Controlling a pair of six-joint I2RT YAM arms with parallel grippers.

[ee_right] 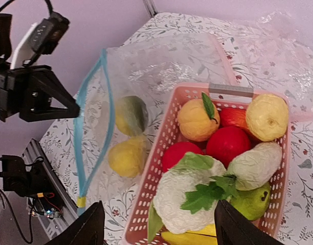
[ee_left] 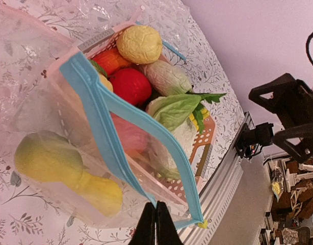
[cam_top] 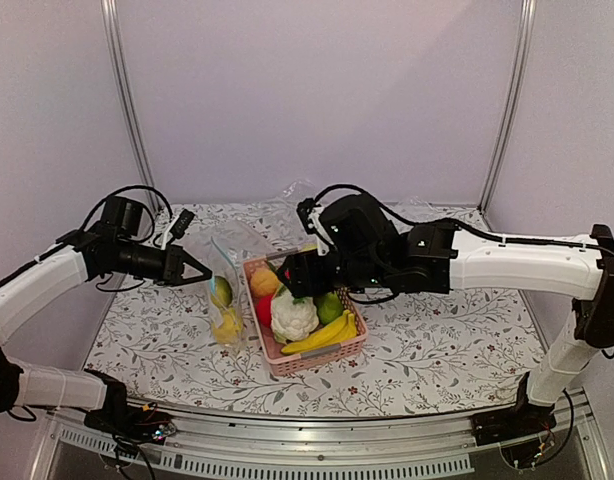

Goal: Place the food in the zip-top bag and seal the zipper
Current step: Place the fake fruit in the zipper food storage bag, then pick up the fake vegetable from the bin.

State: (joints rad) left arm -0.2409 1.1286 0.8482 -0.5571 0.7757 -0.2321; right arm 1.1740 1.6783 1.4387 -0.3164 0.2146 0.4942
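The zip-top bag (cam_top: pixel 230 262) hangs open beside the pink basket, its light-blue zipper (ee_left: pixel 98 104) parted. My left gripper (ee_left: pixel 155 217) is shut on the bag's near mouth edge and holds it up. Inside the bag lie a round green fruit (ee_right: pixel 132 114) and a yellow lemon (ee_right: pixel 126 157). A white oblong piece (ee_right: pixel 256 166) rests in the basket. My right gripper (ee_right: pixel 159 229) is open above the basket, over the cauliflower (ee_right: pixel 189 196), with nothing between its fingers.
The pink lattice basket (cam_top: pixel 317 360) also holds red, orange and pale yellow fruits, a green pear (ee_right: pixel 251 201) and a banana bunch (cam_top: pixel 322 335). More crumpled clear plastic (ee_right: pixel 279 35) lies at the table's back. The metal front rail (cam_top: pixel 317 440) runs close below.
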